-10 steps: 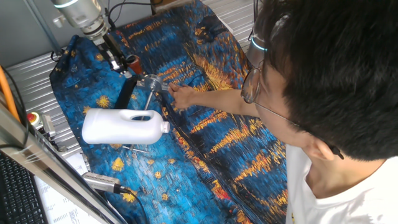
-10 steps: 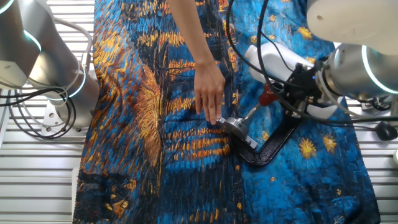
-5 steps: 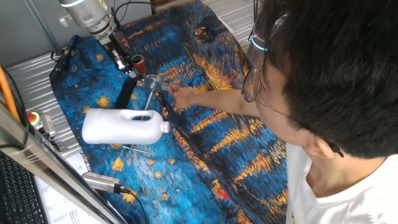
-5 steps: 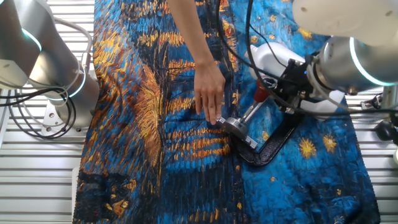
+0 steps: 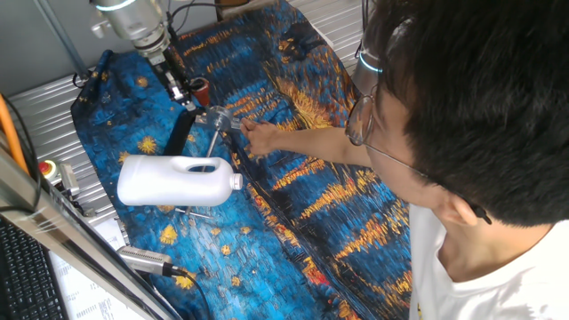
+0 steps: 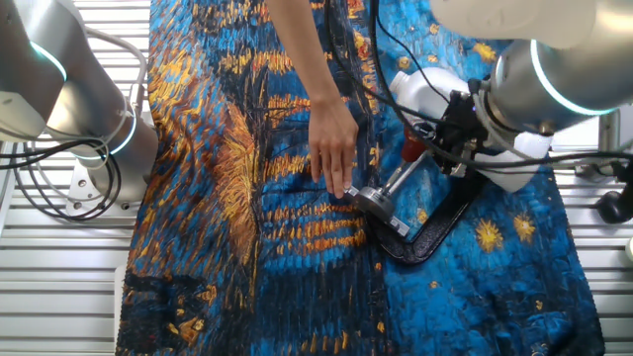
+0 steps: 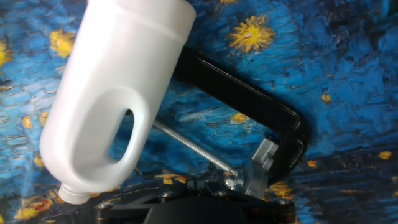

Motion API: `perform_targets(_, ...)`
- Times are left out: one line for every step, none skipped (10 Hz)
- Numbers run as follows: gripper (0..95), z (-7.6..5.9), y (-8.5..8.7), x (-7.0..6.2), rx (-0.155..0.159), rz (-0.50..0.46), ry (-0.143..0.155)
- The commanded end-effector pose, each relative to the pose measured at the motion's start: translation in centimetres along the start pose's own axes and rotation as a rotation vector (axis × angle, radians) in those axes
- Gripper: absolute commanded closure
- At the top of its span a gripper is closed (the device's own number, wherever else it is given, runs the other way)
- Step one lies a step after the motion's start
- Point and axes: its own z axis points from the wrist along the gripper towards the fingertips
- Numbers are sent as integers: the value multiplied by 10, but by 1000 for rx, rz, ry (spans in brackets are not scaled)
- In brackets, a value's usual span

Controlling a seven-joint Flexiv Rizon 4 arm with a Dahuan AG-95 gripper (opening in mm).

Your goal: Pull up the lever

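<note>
The surface (image 5: 338, 204) is draped in a blue and gold painted cloth (image 6: 247, 178). A white plastic jug (image 5: 176, 180) lies on its side near the left edge, capped; its contents cannot be seen. A person's hand (image 6: 334, 148) presses on the small metal clamp (image 6: 381, 210) with its black base (image 7: 249, 99). From it the lever (image 6: 396, 178) slants up to its red-brown tip (image 6: 412, 150), beside the pincer (image 6: 445, 148). Whether the pincer grips it cannot be told.
</note>
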Motion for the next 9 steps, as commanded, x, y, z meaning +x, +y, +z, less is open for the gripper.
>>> perform_targets(950, 0, 0, 0, -23, 11, -12)
perform_targets(950, 0, 0, 0, -28, 8, -26)
perform_targets(950, 0, 0, 0, -31, 5, -28)
perform_targets(950, 0, -1, 1, -46, 1, -31)
perform_targets(950, 0, -1, 3, -67, 3, -34)
perform_targets(950, -1, 0, 4, -83, 5, -31)
perform_targets(950, -1, 2, 4, -87, 6, -31)
perform_targets(950, 1, 6, 5, -85, 4, -32)
perform_targets(950, 3, 9, 7, -85, 6, -39)
